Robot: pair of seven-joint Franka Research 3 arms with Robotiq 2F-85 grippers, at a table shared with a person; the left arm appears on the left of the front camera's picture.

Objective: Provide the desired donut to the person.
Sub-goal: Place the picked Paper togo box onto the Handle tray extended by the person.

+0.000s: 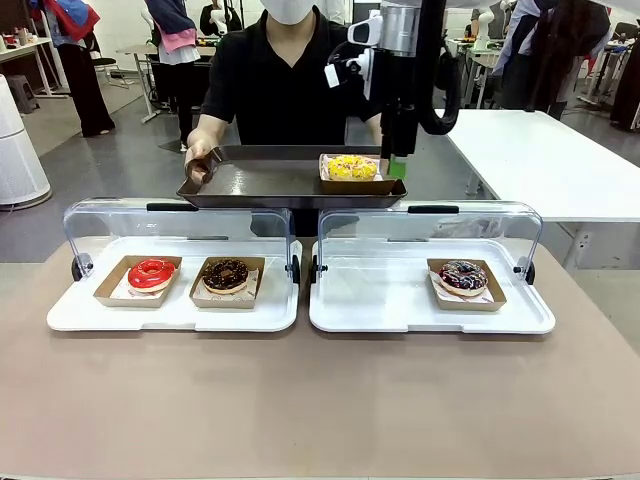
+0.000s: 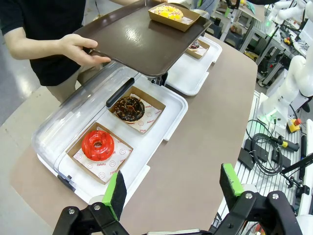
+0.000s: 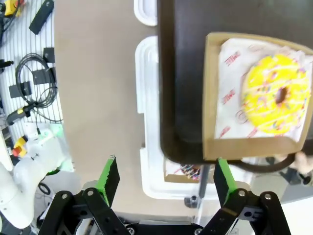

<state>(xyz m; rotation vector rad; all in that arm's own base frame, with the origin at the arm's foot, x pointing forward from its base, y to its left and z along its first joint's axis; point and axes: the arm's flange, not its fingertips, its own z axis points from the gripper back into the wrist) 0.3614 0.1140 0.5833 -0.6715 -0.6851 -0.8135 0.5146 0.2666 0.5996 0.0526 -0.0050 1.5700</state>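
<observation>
Brown tabletop (image 1: 320,400), white display trays (image 1: 170,322); person (image 1: 280,90) beyond; room likely lab.

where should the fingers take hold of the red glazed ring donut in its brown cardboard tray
Probably the near upright wall of the brown cardboard tray, coming from above on the robot's side. The red glazed ring donut has a glossy coating that would likely smear, and the clear plastic lid stands open behind it, blocking the far side.
</observation>
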